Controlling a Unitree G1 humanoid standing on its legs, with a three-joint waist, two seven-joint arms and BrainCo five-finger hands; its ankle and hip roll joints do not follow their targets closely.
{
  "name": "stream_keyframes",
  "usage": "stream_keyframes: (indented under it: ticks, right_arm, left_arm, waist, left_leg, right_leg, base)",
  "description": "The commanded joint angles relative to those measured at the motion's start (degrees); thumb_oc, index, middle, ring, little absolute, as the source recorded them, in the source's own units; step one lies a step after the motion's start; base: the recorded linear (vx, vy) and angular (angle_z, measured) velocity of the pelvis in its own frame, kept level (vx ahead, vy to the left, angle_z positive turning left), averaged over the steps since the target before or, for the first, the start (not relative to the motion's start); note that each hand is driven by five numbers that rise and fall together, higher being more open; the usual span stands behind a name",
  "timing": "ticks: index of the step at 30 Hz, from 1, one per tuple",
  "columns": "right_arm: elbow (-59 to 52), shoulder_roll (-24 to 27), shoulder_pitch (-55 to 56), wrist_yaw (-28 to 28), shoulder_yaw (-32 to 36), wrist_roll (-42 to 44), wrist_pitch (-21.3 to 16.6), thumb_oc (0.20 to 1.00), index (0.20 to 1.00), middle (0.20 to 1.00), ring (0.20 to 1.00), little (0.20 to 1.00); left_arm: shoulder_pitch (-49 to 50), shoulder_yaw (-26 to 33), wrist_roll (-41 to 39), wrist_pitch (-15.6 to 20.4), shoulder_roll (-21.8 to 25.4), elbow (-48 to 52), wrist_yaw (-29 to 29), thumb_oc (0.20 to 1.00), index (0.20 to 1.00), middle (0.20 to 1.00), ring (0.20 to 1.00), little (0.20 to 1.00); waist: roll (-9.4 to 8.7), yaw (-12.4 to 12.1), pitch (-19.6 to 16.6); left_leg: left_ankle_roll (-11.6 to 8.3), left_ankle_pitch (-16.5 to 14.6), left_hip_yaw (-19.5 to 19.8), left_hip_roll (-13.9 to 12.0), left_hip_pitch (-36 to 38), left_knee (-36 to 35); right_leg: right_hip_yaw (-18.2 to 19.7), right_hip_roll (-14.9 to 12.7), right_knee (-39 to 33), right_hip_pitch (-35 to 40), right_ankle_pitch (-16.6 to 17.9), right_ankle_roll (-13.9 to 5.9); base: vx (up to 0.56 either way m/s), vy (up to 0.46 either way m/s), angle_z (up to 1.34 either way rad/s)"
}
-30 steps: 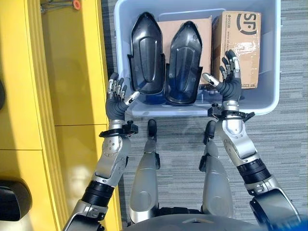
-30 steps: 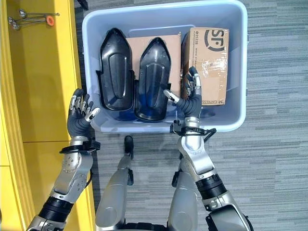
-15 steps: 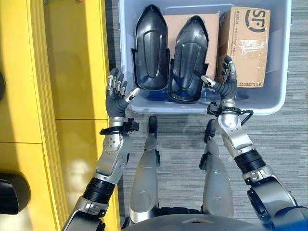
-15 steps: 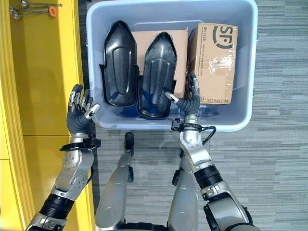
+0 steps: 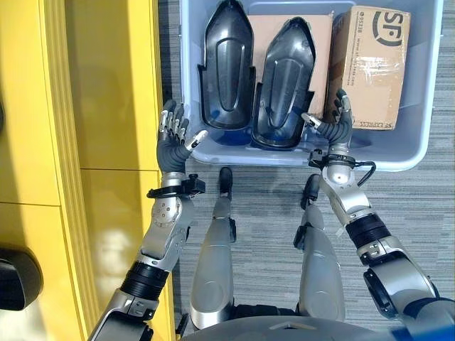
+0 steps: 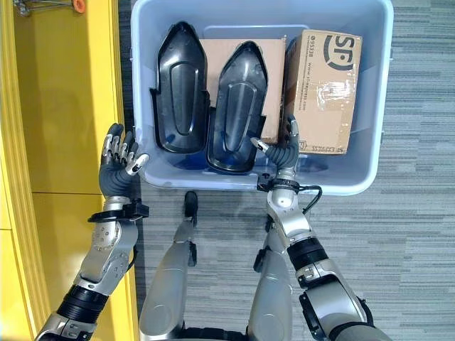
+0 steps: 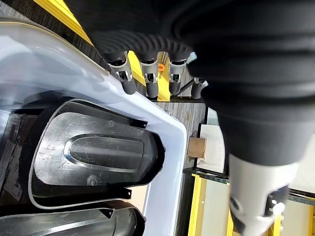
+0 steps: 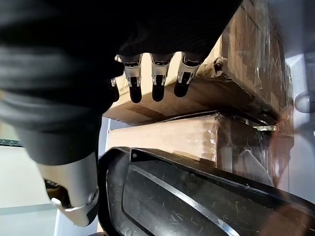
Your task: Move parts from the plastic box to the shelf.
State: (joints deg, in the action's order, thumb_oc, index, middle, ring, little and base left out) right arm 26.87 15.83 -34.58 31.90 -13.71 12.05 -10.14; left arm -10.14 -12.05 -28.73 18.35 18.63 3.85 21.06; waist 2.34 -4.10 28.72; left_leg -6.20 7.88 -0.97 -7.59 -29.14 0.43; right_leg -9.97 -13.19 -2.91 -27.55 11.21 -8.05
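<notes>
Because I want to take a part out of the plastic box [image 5: 409,153], I keep both robot hands spread and empty. My left robot hand [image 5: 173,138] is outside the box's near left corner, beside the yellow shelf [image 5: 99,99]. My right robot hand [image 5: 334,126] is inside, between one black shell and the upright cardboard box [image 5: 375,64]. I count two black shells [image 5: 229,67] [image 5: 284,82] and two cardboard boxes [image 5: 288,25], all in the plastic box.

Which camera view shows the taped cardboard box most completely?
The right eye view: the whole cardboard box shows, standing in the plastic box. The left eye view shows its top just inside the frame; the right wrist view catches one edge beyond the right hand.
</notes>
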Motion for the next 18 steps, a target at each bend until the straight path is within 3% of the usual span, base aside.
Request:
stream_keyframes:
  ticks: [1, 18]
  right_arm:
    - [-1.1, 0.2, -2.2, 1.6, 0.6, -2.1, -0.9, 1.0, 1.0, 1.0, 1.0, 1.0]
    - [8.7, 1.0, -12.1, 1.8, -2.8, -4.1, 1.8, 1.0, 1.0, 1.0, 1.0, 1.0]
  left_arm:
    - [0.2, 0.7, -0.5, 3.8, 3.3, 5.3, -0.5, 1.0, 1.0, 1.0, 1.0, 1.0]
    - [-2.4, -1.3, -0.8, 3.6, 4.0, 6.0, 0.1, 1.0, 1.0, 1.0, 1.0, 1.0]
  waist:
    - [-0.43, -0.5, -0.2]
    - [0.26, -1.0, 1.1]
  left_leg:
    - [-0.05, -1.6, 0.7, -1.6, -2.5, 3.4]
    - [1.69, -6.2, 3.1, -0.2, -12.3, 14.4]
  right_leg:
    - [1.9, -5.0, 7.3, -0.5, -4.4, -2.18]
    - [3.3, -5.6, 16.7, -8.5, -8.0, -1.08]
  base:
    - [0.0, 0.0, 0.0]
    - [-0.01, 0.003, 0.06]
